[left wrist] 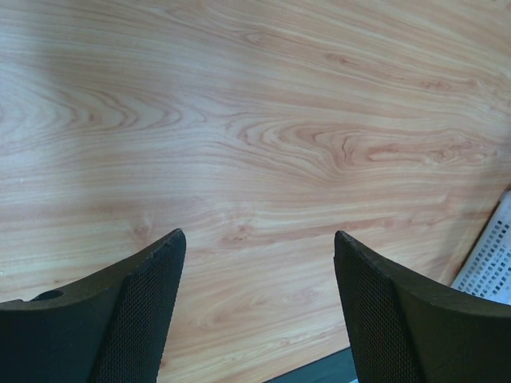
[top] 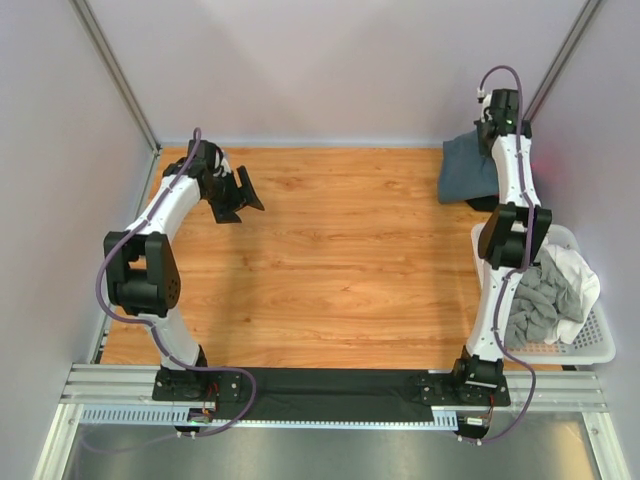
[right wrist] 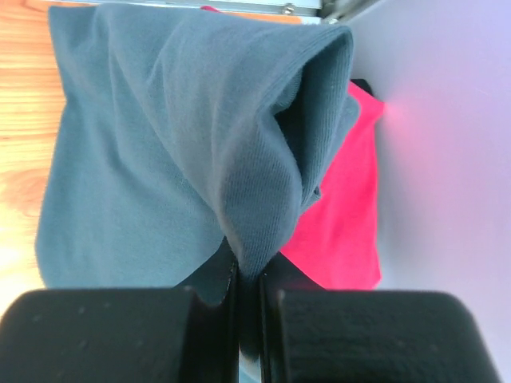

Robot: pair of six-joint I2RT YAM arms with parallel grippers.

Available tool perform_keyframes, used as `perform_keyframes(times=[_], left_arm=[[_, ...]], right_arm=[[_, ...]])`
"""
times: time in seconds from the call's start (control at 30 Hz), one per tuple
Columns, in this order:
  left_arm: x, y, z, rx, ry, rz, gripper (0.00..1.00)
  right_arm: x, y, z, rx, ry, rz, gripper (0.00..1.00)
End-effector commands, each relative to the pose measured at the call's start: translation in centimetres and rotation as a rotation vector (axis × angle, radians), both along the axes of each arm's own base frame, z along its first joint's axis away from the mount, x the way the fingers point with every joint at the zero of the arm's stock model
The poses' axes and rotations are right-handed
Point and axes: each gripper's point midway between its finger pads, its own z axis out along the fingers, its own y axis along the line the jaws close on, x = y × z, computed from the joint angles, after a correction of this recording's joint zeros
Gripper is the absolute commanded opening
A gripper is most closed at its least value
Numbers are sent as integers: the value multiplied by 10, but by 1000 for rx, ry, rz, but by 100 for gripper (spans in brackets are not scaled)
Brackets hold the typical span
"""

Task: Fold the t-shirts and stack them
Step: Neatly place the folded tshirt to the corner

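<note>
Blue-grey t-shirt pinched in right gripper beside wall; left gripper wide, empty.

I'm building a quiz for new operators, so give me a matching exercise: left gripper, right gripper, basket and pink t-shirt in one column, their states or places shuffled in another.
Things
1. left gripper
2. right gripper
3. basket
4. pink t-shirt

States or places
A. jaws shut on the blue-grey t-shirt
B. beside the wall, partly hidden by the blue-grey t-shirt
C. jaws open above the table
D. holds the light grey t-shirt and the white t-shirt

Pairs: 1-C, 2-A, 3-D, 4-B.
</note>
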Motion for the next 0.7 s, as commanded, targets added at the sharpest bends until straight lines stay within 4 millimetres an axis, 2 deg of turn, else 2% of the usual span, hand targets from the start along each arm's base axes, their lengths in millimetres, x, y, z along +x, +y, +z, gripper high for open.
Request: perform_keyframes(times=[0.0,0.17,0.23,0.33,0.43,0.67], left_arm=[[2,-3,8,-30,11,-1,81],[0,-4,1,-43,38,22,80],[0,-5,-1,-50,37,26,80],[1,-5,-3,-56,39,32,80],[2,-7,-3,-61,36,34,79],[3,-9,-5,-80,41,43,79]], right_arm=[[4,-13,88,-54,-202,20,0],[6,-13,110,-6,-276,51,0],[9,-8,125,18,-322,72,0],[12,3,135,61,-359,108,0],[15,1,136,49,-370,102,0],[8,-14,154,-46,-384,74,0]])
